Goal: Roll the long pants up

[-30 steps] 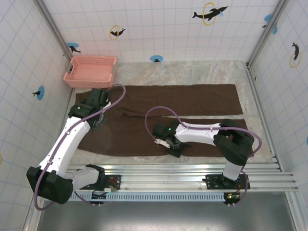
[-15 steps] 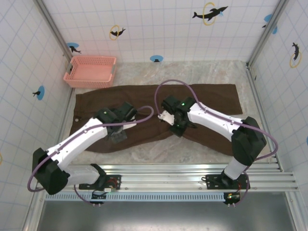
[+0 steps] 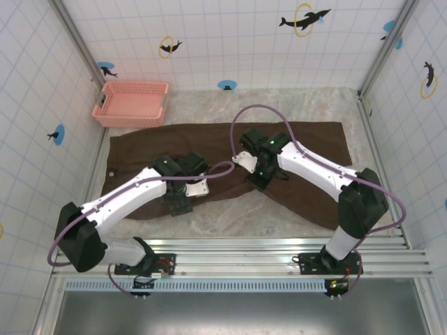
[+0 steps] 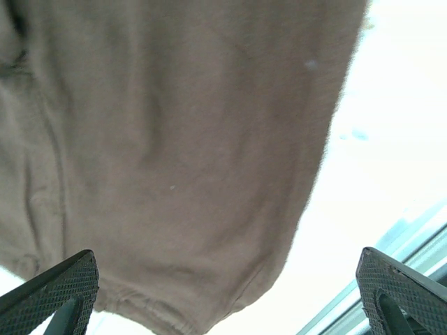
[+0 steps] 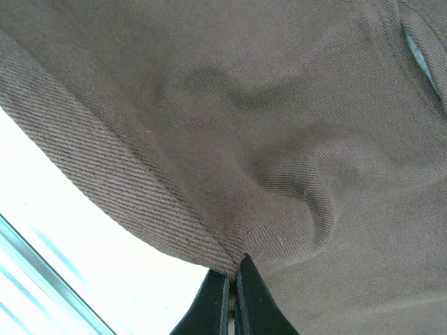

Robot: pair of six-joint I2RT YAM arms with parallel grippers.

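Pinching only a thin fold of long pants (image 5: 230, 139), right gripper (image 5: 234, 289) risked slipping; left gripper (image 4: 229, 283) hung wide, empty.

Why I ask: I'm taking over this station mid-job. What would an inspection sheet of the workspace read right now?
Surface: pale marbled table, bare beyond the cloth.
Job's things: long pants, dark brown, spread out; near leg drawn diagonally toward the middle.
Clutter: pink basket at the far left corner.
Grippers: left gripper open above the pants' near edge; right gripper shut, fingers pinching a pants fold.
Cables: left purple cable and right purple cable loop off their arms.
Surroundings: tiled walls, dolphin stickers; metal rail at the near edge.
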